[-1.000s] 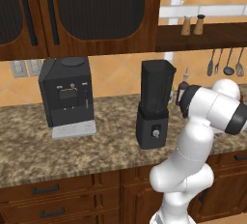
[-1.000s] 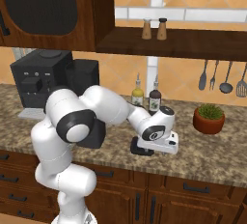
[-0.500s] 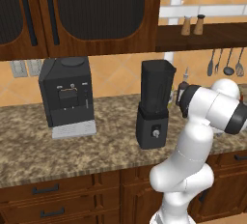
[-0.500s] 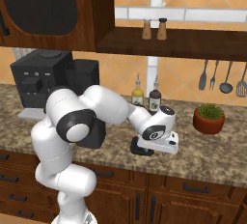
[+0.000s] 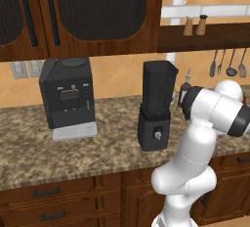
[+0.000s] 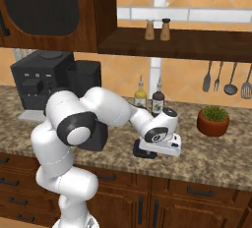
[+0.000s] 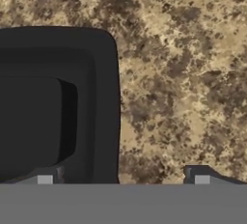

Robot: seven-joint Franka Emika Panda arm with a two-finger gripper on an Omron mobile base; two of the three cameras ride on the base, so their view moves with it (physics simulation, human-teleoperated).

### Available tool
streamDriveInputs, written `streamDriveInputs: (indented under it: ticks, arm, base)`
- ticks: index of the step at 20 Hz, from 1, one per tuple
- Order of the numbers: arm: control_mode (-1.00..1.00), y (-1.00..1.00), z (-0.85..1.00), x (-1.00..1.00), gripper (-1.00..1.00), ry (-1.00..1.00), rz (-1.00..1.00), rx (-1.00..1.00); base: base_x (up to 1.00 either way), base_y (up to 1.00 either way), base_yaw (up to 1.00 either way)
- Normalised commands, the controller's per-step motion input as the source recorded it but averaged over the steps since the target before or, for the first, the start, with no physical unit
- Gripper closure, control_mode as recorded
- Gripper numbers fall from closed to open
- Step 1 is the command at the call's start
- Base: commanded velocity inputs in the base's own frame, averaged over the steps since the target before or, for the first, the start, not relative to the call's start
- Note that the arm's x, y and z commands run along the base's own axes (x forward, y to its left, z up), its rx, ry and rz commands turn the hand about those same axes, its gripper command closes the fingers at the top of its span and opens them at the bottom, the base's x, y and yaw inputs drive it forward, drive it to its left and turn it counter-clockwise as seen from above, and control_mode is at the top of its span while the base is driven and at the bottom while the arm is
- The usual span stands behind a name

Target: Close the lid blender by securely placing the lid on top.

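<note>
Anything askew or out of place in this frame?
The lid lies flat on the granite counter under the open gripper, off to one finger's side, while the blender stands uncapped. Nothing spilled or damaged.

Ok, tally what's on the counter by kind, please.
Appliances: 2, coffee machine and blender
Bottles: 2
Potted plant: 1
Lid: 1
Total: 6
</note>
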Motion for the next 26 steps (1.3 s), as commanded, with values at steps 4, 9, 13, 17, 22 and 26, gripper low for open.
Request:
streamDriveInputs:
  ticks: [4,9,13,17,22,26]
  arm:
    - [-1.0,0.18,-0.07,0.0,1.0,0.0,0.0,0.0]
    - [-1.0,0.17,-0.01,0.0,1.0,0.0,0.0,0.0]
    - [-1.0,0.16,0.0,0.0,1.0,0.0,0.0,0.0]
    - [-1.0,0.03,0.1,0.0,1.0,0.0,0.0,0.0]
    - [-1.0,0.0,0.46,-0.02,1.0,-0.03,0.0,0.02]
    - [-1.0,0.0,0.73,-0.01,1.0,-0.01,-0.01,0.01]
  base:
    - [0.0,0.0,0.0]
    - [0.0,0.0,0.0]
    - [0.0,0.0,0.0]
    - [0.0,0.0,0.0]
    - [0.0,0.0,0.0]
    - [0.0,0.0,0.0]
